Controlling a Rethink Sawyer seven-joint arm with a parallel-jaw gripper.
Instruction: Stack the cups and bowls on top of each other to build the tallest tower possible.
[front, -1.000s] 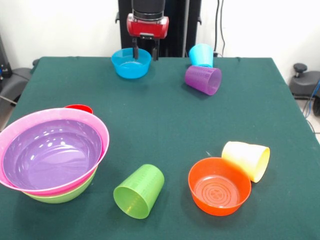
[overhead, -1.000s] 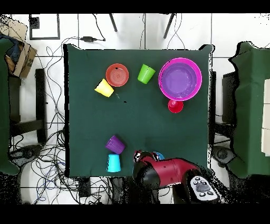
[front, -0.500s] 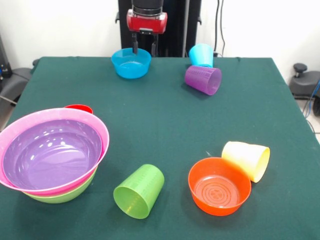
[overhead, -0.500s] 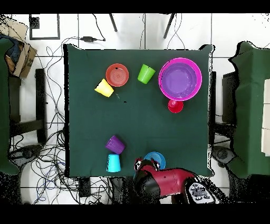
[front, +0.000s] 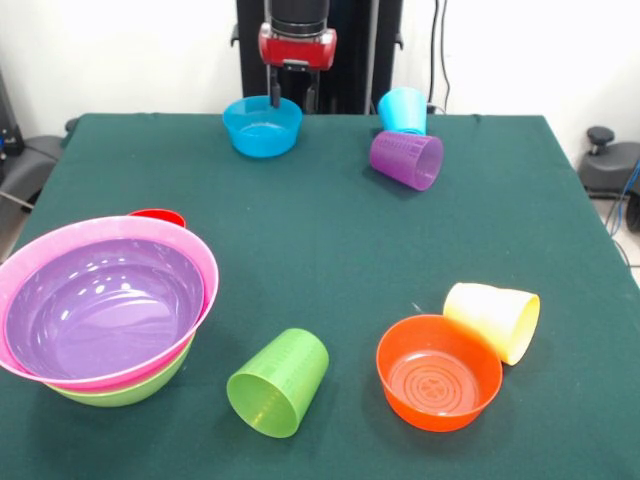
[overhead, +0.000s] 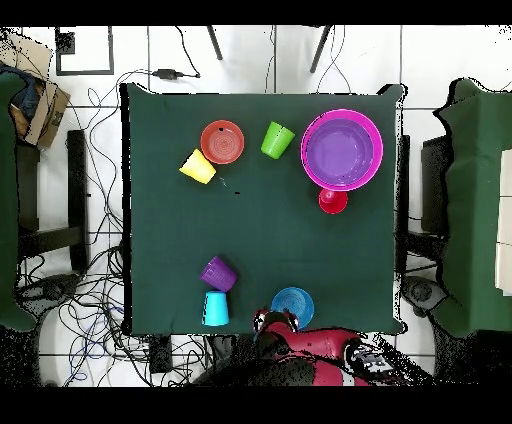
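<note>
Hovering behind blue bowl (front: 263, 125), gripper (front: 290, 97) with fingers parted, empty; light, glossy, likely slippery plastic, best pinched at rim.

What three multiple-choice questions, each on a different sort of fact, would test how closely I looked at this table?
1. Where is the blue bowl?
A. inside the purple bowl
B. at the table's far edge, below the gripper
C. beside the orange bowl

2. How many cups lie on their sides?
A. two
B. four
C. six

3. How do the big bowls sit?
A. nested
B. apart
C. upside down

Answers:
1 B: it sits under the gripper.
2 B: green cup, yellow cup, purple cup and light blue cup.
3 A: purple bowl in pink bowl in green bowl.
</note>
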